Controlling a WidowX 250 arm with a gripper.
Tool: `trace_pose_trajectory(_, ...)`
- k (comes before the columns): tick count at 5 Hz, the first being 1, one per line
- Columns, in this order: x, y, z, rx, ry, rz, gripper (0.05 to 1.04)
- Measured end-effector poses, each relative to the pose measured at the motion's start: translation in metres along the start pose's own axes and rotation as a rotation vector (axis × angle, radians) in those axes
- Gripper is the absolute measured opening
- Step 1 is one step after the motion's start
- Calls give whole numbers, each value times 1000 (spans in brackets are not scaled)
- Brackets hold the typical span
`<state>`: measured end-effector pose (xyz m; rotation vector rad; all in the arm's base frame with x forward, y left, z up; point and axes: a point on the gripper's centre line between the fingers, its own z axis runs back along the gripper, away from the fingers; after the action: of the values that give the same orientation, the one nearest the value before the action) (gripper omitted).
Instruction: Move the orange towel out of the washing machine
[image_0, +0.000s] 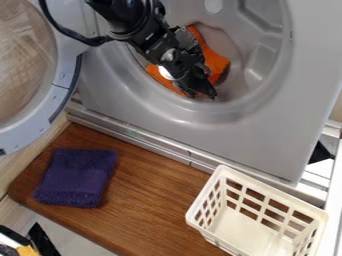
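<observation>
Because the orange towel (217, 62) lies within the washing machine (267, 137), upper centre, removal is outstanding; gripper (202, 93) closure cannot be determined.

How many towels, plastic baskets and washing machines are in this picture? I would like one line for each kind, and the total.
Towels: 2 (orange towel, purple towel)
Plastic basket: 1
Washing machine: 1
Total: 4
</observation>
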<state>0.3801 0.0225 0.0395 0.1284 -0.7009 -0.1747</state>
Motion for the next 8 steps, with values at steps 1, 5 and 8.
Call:
trace_pose_trajectory(1, -1, 1, 10, 3, 2, 8, 55)
trace_pose_trajectory(5, -9, -6, 93, 38, 3, 40, 55)
trace_pose_trajectory(8, -58, -30, 109, 49, 68, 11, 55)
